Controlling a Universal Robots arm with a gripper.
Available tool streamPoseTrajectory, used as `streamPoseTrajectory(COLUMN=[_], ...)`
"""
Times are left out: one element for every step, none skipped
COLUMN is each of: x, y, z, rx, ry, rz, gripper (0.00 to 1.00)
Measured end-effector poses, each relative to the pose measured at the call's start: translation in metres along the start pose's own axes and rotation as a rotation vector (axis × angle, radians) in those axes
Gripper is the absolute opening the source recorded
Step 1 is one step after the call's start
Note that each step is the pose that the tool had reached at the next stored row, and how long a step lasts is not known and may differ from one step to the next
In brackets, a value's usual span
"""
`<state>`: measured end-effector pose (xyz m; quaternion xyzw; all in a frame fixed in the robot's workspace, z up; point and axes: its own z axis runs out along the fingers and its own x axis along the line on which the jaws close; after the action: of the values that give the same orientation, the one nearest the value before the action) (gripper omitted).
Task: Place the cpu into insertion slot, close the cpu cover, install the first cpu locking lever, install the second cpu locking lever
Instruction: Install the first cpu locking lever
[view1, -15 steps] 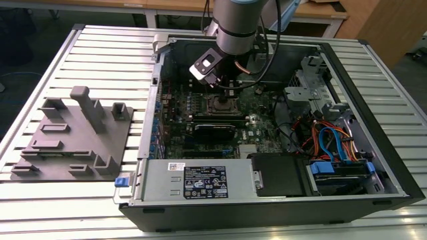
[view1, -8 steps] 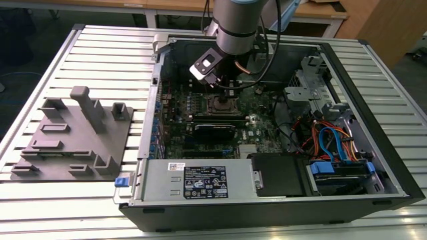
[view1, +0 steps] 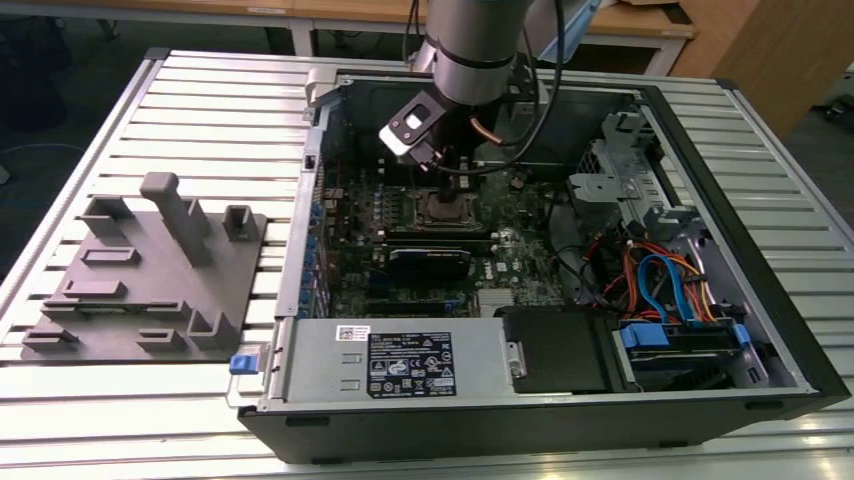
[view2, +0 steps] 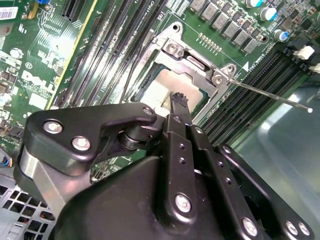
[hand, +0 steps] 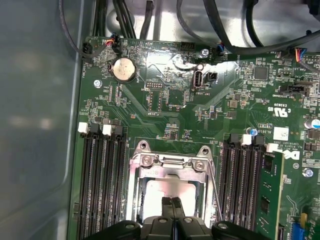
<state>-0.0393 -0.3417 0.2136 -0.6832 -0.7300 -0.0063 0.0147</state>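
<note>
Reaching down into the open computer case (view1: 767, 330), the arm (view1: 474, 40) has its gripper (view1: 447, 185) right over the insertion slot (view1: 447, 212) on the green board (view1: 350, 240). In both wrist views the gripper (hand: 172, 204) (view2: 178, 100) has its two black fingers pressed together, with nothing between them. The tips sit on or just above the cpu (hand: 162, 192) (view2: 160, 87). The cpu lies flat inside the insertion slot, shiny side up. The cpu cover (hand: 170, 171) (view2: 197, 62) looks to be down around it, and the cpu shows through its square window. A thin metal locking lever (hand: 214, 190) (view2: 270, 95) sticks out beside the slot, next to the long black memory slots (hand: 100, 180). The case sits on the ribbed tabletop (view1: 200, 90), near a grey holder plate (view1: 147, 290).
</note>
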Motion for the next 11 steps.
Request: streamPoseTrajectory(x=[0.0,0.0,0.0001,0.0001,0.0002,0.0002,0.0002,0.0003,0.0003,0.0003,0.0004], y=[0.0,0.0,0.0,0.0,0.0,-0.0001,-0.0001,-0.0001,-0.0001,-0.0001,-0.0001], z=[-0.001,-0.002,-0.003,-0.0041,-0.0053,-0.0064,-0.0074,-0.0086,-0.0097,-0.0108,-0.0119], rx=[0.0001,0.0002,0.0002,0.0004,0.0006,0.0008,0.0011,0.0013,0.0015,0.0017,0.0017], ry=[0.0001,0.0,0.0,0.0,0.0001,0.0,0.0001,0.0,0.0001,0.0001,0.0002], rz=[0.0,0.0,0.0,0.0,0.0,0.0,0.0,0.0,0.0,0.0,0.0], gripper=[0.1,0.1,0.1,0.1,0.1,0.1,0.1,0.1,0.1,0.1,0.1])
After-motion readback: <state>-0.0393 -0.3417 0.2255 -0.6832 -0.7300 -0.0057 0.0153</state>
